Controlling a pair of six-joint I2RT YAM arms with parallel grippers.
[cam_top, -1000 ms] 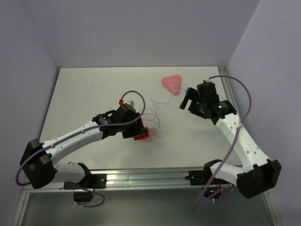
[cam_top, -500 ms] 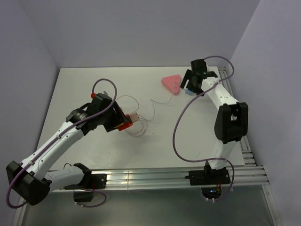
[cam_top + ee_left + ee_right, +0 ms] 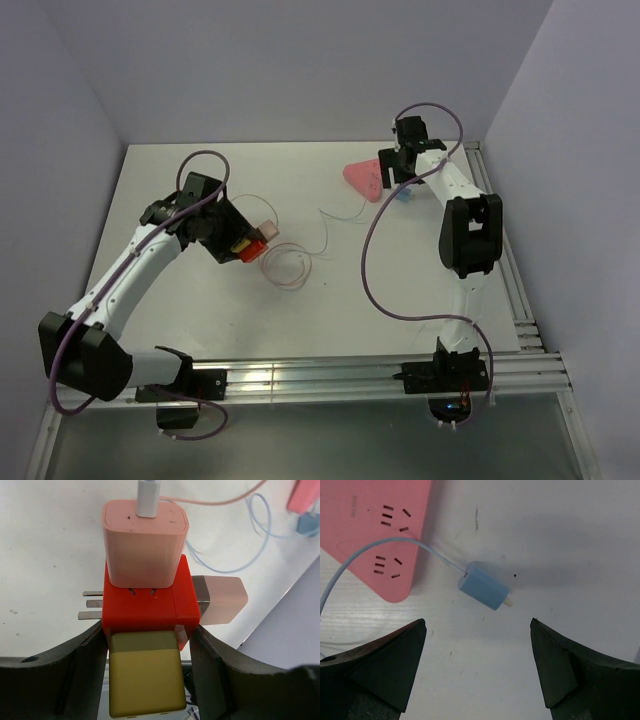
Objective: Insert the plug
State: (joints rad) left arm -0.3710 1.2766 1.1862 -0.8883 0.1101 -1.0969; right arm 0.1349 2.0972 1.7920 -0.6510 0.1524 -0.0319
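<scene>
Looks pre-grasp, far-right corner: right gripper (image 3: 477, 625) spread wide over plug (image 3: 484, 586) by strip (image 3: 375, 535); next, drop & pinch. Left gripper (image 3: 147, 640) clamps block (image 3: 145, 607).

A flat white table (image 3: 280, 170) sits between plain pale purple walls (image 3: 300, 60). Shiny silver metal rails (image 3: 320, 373) run along its front edge. The light is soft and even.

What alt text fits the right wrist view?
A small light-blue plug lies untouched on the white table just beyond the open right gripper, roughly centred between its two dark fingers. Its thin pale cable curves left across a pink socket strip in the upper-left corner.
</scene>
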